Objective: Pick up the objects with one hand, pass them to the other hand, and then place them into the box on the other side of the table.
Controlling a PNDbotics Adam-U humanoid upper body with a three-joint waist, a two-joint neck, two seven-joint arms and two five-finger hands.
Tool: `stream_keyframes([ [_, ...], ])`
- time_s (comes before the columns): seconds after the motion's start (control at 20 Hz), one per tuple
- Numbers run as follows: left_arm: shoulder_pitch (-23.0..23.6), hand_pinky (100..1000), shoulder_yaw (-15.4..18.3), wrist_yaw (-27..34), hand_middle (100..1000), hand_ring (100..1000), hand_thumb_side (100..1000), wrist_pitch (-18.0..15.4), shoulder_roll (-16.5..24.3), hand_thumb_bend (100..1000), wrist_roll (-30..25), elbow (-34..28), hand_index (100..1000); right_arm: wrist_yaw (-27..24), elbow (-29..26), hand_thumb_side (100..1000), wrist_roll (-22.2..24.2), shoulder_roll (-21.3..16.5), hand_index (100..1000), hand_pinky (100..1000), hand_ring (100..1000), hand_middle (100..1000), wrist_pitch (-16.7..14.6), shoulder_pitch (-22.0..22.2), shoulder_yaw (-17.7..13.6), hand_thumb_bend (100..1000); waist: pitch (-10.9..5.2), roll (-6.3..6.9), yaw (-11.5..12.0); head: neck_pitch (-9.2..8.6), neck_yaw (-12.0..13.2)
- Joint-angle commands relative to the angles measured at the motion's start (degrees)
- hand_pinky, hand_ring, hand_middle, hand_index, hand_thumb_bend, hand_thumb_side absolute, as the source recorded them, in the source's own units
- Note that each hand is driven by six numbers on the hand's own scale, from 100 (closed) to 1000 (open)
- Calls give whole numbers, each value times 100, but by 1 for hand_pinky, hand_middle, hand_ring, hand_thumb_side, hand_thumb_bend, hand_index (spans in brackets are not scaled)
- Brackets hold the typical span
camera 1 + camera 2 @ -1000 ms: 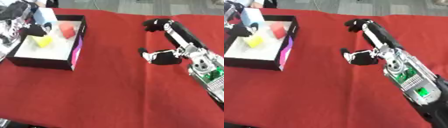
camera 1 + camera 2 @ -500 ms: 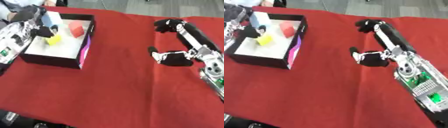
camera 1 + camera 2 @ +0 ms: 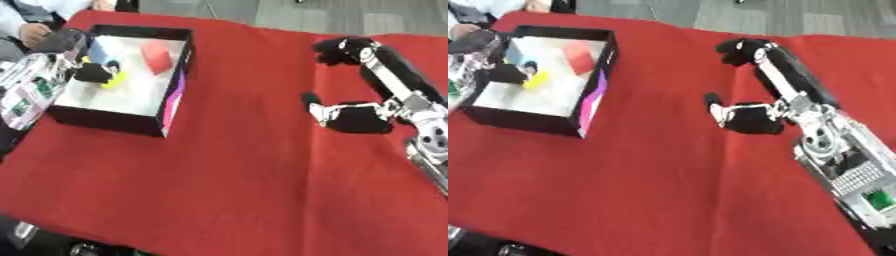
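A black-walled box (image 3: 173, 102) with a white floor stands at the table's far left. Inside it lie a red block (image 3: 158, 55), a small yellow piece (image 3: 114, 79) and something pale blue (image 3: 98, 50). My left hand (image 3: 87, 73) reaches into the box from the left, its dark tip right beside the yellow piece; whether it holds that piece is hidden. Far off at the right, my right hand (image 3: 750, 120) hovers open over the red cloth, fingers stretched toward the far edge and thumb pointing left, with nothing in it.
A red cloth (image 3: 236, 170) covers the table. A person's hand (image 3: 35, 34) shows at the far left corner, behind the box. The near table edge runs along the lower left.
The whole picture has shifted, so the camera moved. The left hand stays in the box by the yellow piece; the right hand keeps its open pose.
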Motion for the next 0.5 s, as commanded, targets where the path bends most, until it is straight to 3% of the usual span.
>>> stream_keyframes([
  [0.05, -82, 828, 97, -242, 770, 867, 963, 36, 140, 741, -106, -62, 866, -23, -138, 100, -34, -127, 838, 905, 802, 721, 10, -73, -106, 268, -65, -46, -6, -52, -71],
  [0.45, -63, 827, 175, -241, 766, 863, 966, 102, 139, 729, -129, -174, 863, -45, -171, 100, -45, -140, 838, 905, 802, 722, 23, -57, -133, 265, -80, -45, -15, -22, -161],
  [0.5, -64, 816, 176, -239, 756, 840, 944, 105, 138, 566, -128, -178, 846, -45, -172, 100, -46, -141, 838, 905, 802, 723, 24, -56, -134, 239, -81, -45, -16, -21, -163],
])
